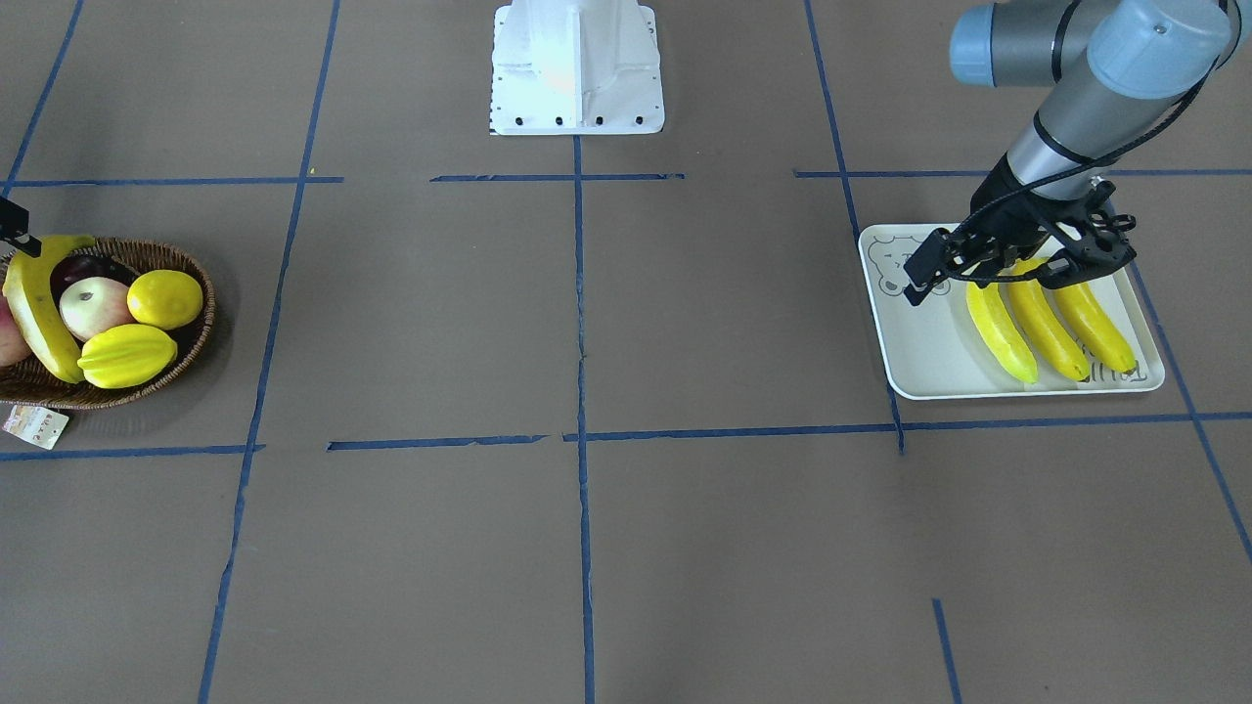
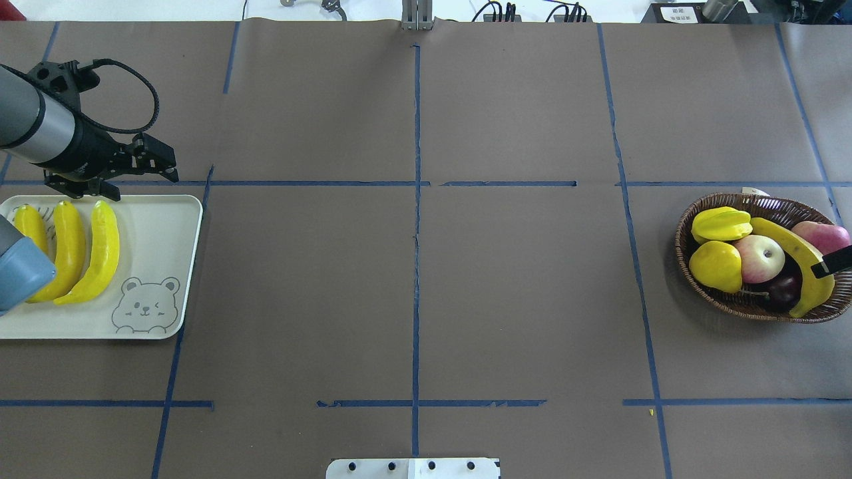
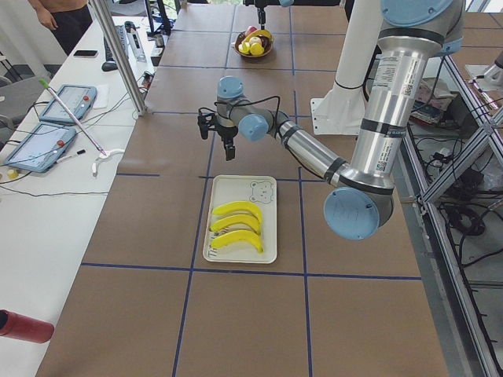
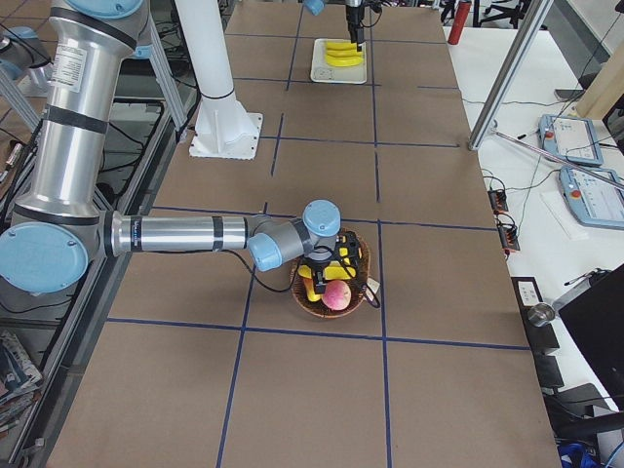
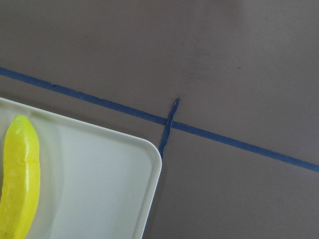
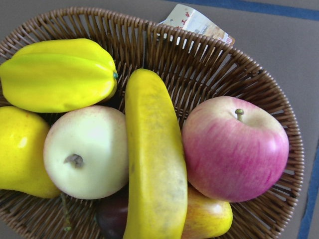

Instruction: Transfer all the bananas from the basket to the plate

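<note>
**A:** Where are the bananas?

**B:** Three long curved bright-yellow bananas (image 2: 66, 246) lie in a row on a flat white rectangular plate (image 2: 166, 226) with a grey bear drawing. It sits at the desk's edge on the robot's left, and the row leaves room for one more. The fourth banana (image 6: 152, 159) rests in a round dark-brown woven wicker basket (image 6: 224, 74) at the opposite edge, across apples (image 6: 234, 149) and beside a ridged yellow starfruit (image 6: 60, 74).

**A:** The grippers?

**B:** The left gripper (image 1: 1022, 272) hovers over the plate's far edge, fingers apart and empty. The right gripper (image 4: 334, 259) hangs over the fourth banana, probably to grasp it. Its fingers are open.

**A:** The surroundings?

**B:** A brown paper-covered desk (image 2: 519, 299) has a blue tape grid (image 2: 416, 266). A white side bench (image 3: 47, 196) holds tablets (image 3: 67, 102).
</note>
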`<move>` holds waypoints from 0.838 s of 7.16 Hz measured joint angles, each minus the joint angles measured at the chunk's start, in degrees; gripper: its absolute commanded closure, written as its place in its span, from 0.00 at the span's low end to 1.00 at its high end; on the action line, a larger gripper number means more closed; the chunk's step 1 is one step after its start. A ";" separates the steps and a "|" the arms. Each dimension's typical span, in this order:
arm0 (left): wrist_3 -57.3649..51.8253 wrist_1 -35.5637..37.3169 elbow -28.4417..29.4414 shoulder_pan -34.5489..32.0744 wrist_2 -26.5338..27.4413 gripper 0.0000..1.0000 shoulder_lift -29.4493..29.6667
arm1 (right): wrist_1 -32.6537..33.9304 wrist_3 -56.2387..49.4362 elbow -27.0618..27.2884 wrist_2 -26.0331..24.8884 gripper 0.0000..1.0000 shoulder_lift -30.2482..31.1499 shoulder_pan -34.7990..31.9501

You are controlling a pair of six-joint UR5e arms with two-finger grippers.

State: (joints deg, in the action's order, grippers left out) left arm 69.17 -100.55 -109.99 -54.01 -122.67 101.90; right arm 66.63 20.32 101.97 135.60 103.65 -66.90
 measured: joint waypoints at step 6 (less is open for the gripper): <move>0.00 -0.04 -0.03 0.22 0.21 0.00 -0.04 | -0.11 -0.36 -1.46 -0.55 0.96 -0.17 3.85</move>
State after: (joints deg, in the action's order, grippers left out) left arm 69.17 -100.58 -110.02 -53.79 -122.47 101.87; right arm 66.53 19.97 100.51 135.05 103.48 -63.04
